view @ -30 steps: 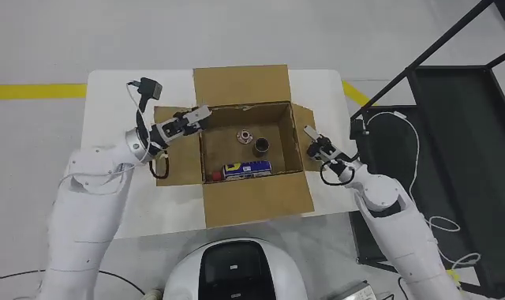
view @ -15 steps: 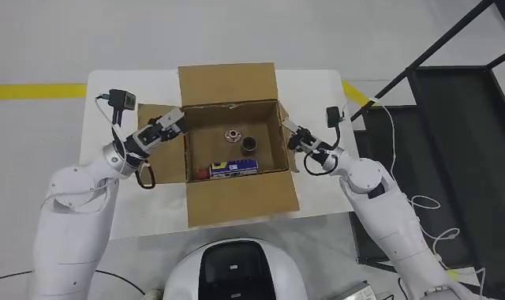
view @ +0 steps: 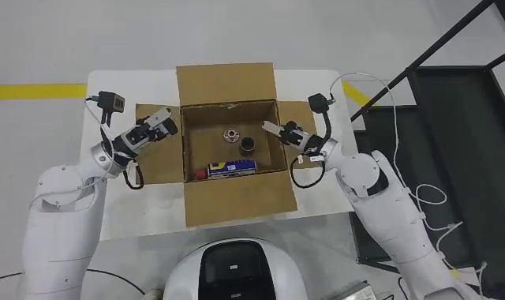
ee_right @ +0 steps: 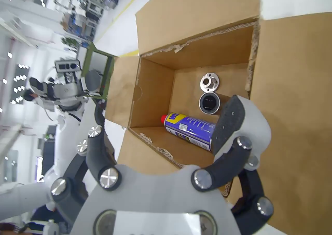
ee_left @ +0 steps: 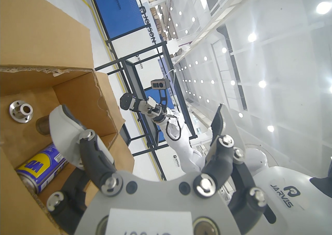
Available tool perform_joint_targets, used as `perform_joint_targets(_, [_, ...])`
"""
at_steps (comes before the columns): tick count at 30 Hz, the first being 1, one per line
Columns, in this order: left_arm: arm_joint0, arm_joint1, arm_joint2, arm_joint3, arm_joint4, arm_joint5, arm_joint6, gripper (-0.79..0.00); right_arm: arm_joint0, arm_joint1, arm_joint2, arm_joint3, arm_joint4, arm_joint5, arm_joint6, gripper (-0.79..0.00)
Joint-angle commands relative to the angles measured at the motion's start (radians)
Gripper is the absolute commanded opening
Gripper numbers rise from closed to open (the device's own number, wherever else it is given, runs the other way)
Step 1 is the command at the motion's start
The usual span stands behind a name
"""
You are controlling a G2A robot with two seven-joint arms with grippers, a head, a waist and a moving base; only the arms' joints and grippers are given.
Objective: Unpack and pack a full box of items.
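The open cardboard box (view: 177, 151) stands mid-table with all its flaps folded out. Inside lie a metal flange (view: 230, 133), a dark cylinder (view: 248, 144) and a blue spray can (view: 234, 168). The same flange (ee_right: 209, 82), cylinder (ee_right: 209, 103) and can (ee_right: 189, 129) appear in the right wrist view. My left gripper (view: 162, 118) hovers over the left flap, open and empty; in its own view the left gripper (ee_left: 141, 124) has the can (ee_left: 41, 166) beyond one finger. My right gripper (view: 276, 130) is open at the box's right wall, and in its wrist view the right gripper (ee_right: 163, 121) holds nothing.
A white table (view: 118, 87) carries the box, with bare surface on its left side. A black metal rack (view: 442, 95) stands close to the table's right edge. A yellow floor line (view: 39, 91) runs behind the table.
The box has slid left on the table. My left gripper drew back left off the box wall to the flap. My right gripper moved left to the box's right wall.
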Motion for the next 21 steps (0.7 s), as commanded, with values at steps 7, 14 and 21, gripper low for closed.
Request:
perform_joint_targets(7, [0.006,0.014,-0.024,0.016,-0.013,0.003,-0.072,0.0,0.15,-0.03,-0.19,0.044,-0.205,0.121,0.046,0.0])
perform_joint_targets(14, [0.0,0.016,-0.024,0.021,-0.016,-0.002,-0.09,0.0,0.174,-0.036,-0.217,0.062,-0.218,0.13,0.063,0.0])
perform_joint_targets(21, [0.0,0.016,-0.024,0.021,-0.016,-0.002,-0.09,0.0,0.174,-0.036,-0.217,0.062,-0.218,0.13,0.063,0.0])
